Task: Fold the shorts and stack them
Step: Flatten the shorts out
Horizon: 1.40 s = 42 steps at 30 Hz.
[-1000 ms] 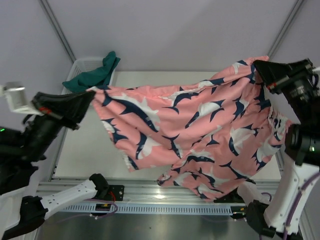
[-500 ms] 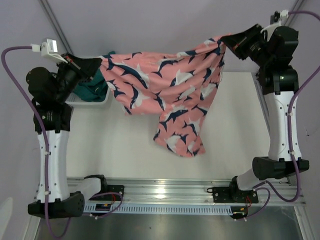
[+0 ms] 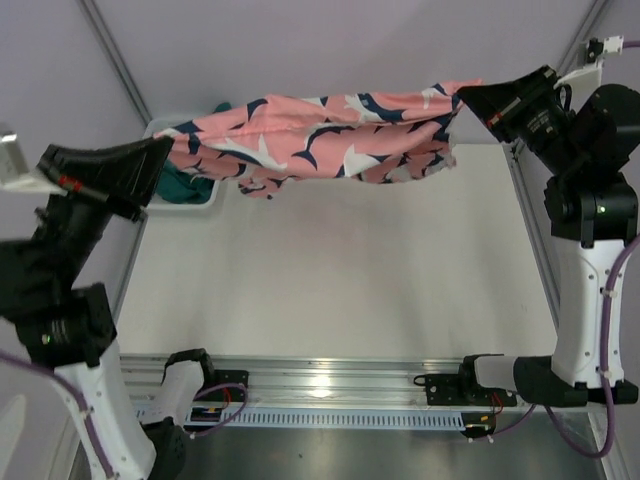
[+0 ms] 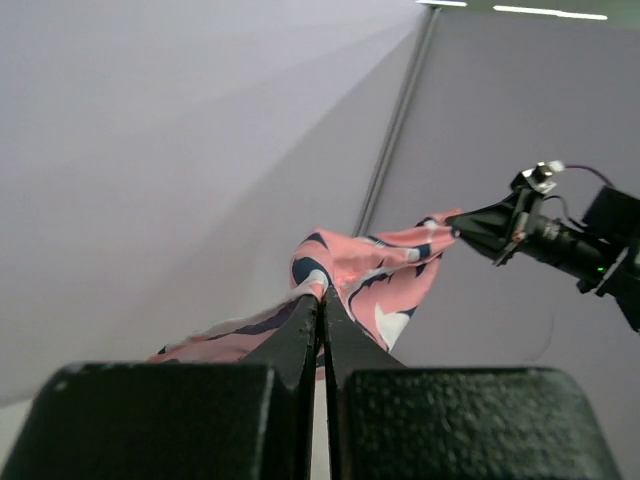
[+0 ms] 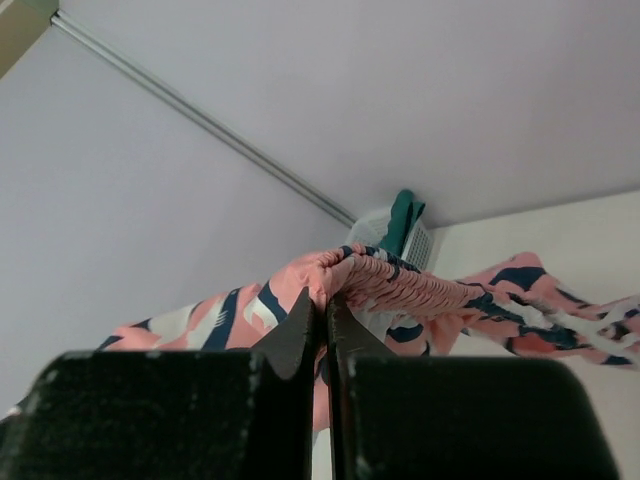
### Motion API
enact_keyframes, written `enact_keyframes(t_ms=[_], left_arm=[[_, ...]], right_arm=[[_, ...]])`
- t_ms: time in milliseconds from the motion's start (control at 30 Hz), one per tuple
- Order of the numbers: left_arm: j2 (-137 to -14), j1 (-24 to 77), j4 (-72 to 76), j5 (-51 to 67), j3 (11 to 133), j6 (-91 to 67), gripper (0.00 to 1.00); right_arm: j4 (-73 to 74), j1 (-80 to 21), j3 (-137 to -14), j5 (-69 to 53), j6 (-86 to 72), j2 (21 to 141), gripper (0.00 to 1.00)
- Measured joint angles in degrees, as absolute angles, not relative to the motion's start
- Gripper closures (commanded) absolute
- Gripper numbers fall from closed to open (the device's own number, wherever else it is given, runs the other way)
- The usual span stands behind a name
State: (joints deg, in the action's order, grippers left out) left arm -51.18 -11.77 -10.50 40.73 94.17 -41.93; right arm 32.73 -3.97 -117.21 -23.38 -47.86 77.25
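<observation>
The pink shorts (image 3: 330, 125) with navy and white sharks are hanging in the air as a long bunched band, stretching almost level from left to right over the far edge of the table (image 3: 330, 270). The dark green shorts (image 3: 190, 186) are lying crumpled in the white basket (image 3: 160, 127) at the far left, partly hidden by the pink pair.

Left tool (image 3: 163, 149), right tool (image 3: 463, 96) clamped, raised
</observation>
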Motion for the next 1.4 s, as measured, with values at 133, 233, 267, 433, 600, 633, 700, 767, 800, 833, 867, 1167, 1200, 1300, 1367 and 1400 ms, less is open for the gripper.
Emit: enact_keyframes(t_ms=[133, 233, 267, 433, 600, 633, 700, 767, 800, 833, 867, 1167, 1200, 1300, 1367, 1400], left_arm=[[-44.71, -11.79, -12.75, 41.15, 99.44, -41.50, 1.00], [-41.98, -11.79, -14.68, 41.17, 103.46, -41.39, 1.00], [-41.56, -11.79, -15.20, 41.17, 104.81, -41.39, 1.00], [-41.78, -11.79, -17.47, 41.19, 109.19, -41.43, 1.00], [-44.10, -11.79, -16.03, 41.21, 105.01, -41.65, 1.00], [-45.01, -11.79, -15.68, 41.21, 103.37, -41.65, 1.00], [-47.44, -11.79, -14.94, 41.15, 100.09, -41.69, 1.00], [-50.46, -11.81, -13.87, 40.88, 96.38, -42.06, 1.00], [-52.47, -11.81, -12.91, 40.73, 93.97, -42.19, 1.00], [-53.65, -11.81, -12.34, 40.64, 92.40, -42.35, 1.00], [-55.07, -11.81, -11.62, 40.62, 90.54, -42.72, 1.00], [-63.70, -11.92, -6.90, 38.30, 78.76, -44.95, 1.00], [-63.77, -11.92, -6.74, 37.95, 78.74, -44.91, 1.00], [-63.55, -12.01, -5.65, 37.47, 79.22, -44.47, 1.00], [-63.68, -12.05, -5.48, 37.23, 80.58, -44.29, 1.00], [-63.99, -12.12, -5.67, 37.17, 81.89, -43.99, 1.00]], right_arm=[[35.53, -4.89, -112.31, -23.38, -48.49, 70.02, 1.00], [37.28, -5.41, -112.09, -23.55, -49.15, 65.36, 1.00], [37.69, -5.41, -112.18, -23.59, -49.32, 63.79, 1.00], [39.66, -5.41, -118.24, -23.88, -49.41, 61.63, 1.00], [38.68, -5.41, -117.71, -23.88, -49.28, 63.20, 1.00], [38.48, -5.41, -116.84, -23.90, -49.28, 64.18, 1.00], [37.93, -5.41, -115.15, -24.01, -49.30, 66.72, 1.00], [36.80, -5.41, -113.38, -24.34, -49.32, 70.46, 1.00], [35.77, -5.39, -112.33, -24.49, -49.36, 72.64, 1.00], [35.07, -5.39, -111.61, -24.60, -49.45, 74.35, 1.00], [34.00, -5.26, -110.50, -24.86, -49.60, 76.71, 1.00], [23.42, -4.03, -106.26, -27.75, -54.52, 92.42, 1.00], [22.59, -4.08, -106.37, -27.97, -54.89, 93.45, 1.00], [20.43, -4.16, -107.72, -28.97, -55.86, 95.94, 1.00], [18.96, -4.23, -108.79, -29.61, -56.18, 96.84, 1.00], [18.46, -4.27, -109.43, -29.98, -56.42, 97.19, 1.00]])
